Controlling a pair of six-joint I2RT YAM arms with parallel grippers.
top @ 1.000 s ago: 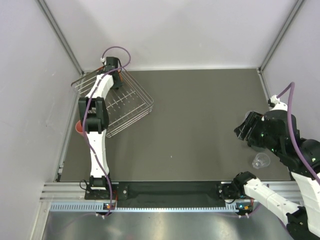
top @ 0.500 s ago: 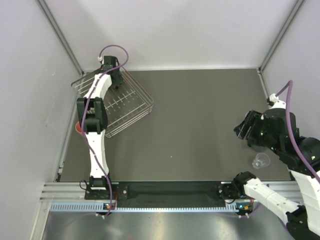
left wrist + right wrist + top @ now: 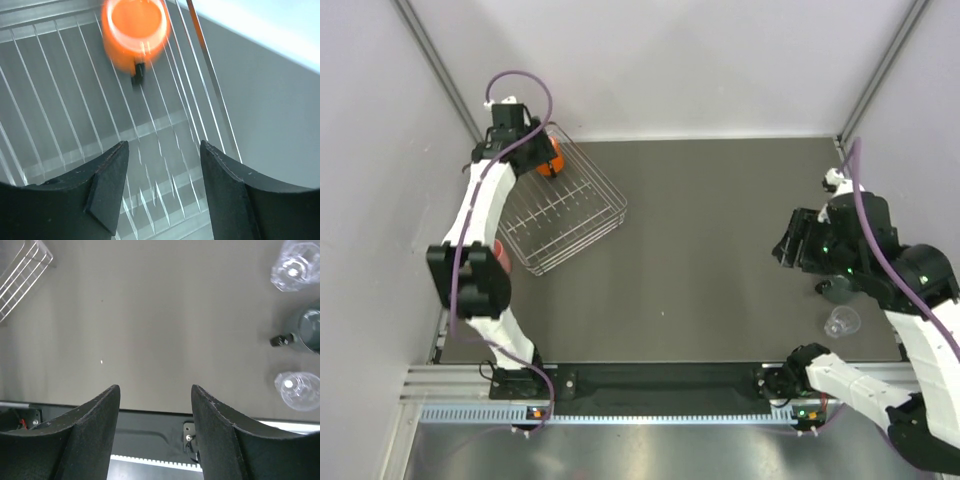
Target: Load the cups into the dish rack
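The bright orange mug (image 3: 551, 161) stands in the far corner of the silver wire dish rack (image 3: 570, 215). In the left wrist view the orange mug (image 3: 135, 27) sits upright on the grid of the dish rack (image 3: 60, 100), ahead of my fingers. My left gripper (image 3: 162, 147) hangs open above the rack wires, apart from the mug and empty. At the right, my right gripper (image 3: 155, 388) is open over bare table. Beside it stand a dark grey cup (image 3: 310, 332) and two clear tumblers (image 3: 295, 270) (image 3: 298, 390). From above I see the grey cup (image 3: 835, 290) and one tumbler (image 3: 840, 322).
A small reddish thing (image 3: 499, 250) shows left of the rack, partly hidden by the left arm. Grey walls close in on the left, back and right. The arm bases and a metal rail (image 3: 650, 385) run along the near edge.
My left gripper opened and let go of the orange mug, which now stands in the rack, and the arm drew back toward the left wall. The right arm shifted slightly up and left.
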